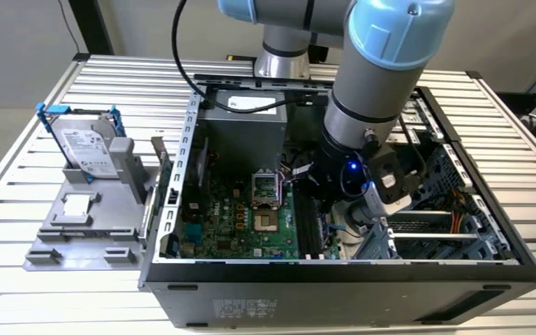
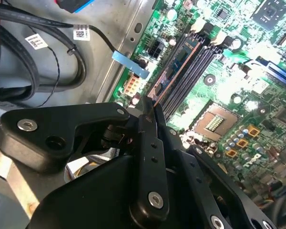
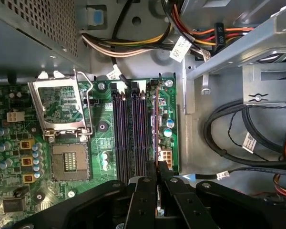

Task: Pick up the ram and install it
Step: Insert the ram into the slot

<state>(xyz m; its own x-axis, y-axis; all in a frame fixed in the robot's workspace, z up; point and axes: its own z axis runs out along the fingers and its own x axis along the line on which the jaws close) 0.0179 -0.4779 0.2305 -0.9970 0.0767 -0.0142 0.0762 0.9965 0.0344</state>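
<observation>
Ram (image 3: 155, 125) (tool-pinched (image 3: 157, 183)) stands in motherboard (image 3: 100, 138) slot.

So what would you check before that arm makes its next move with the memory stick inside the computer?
1. End effector gripping the ram: ok, its fingers are closed on one end.
2. Ram running parallel to the memory slots: ok in the first wrist view.
3. Ram pressed fully into a slot: cannot tell.
4. Slot latches open: cannot tell.
5. Black cables away from the ram: ok, they lie off the motherboard, apart from the slots.
</observation>
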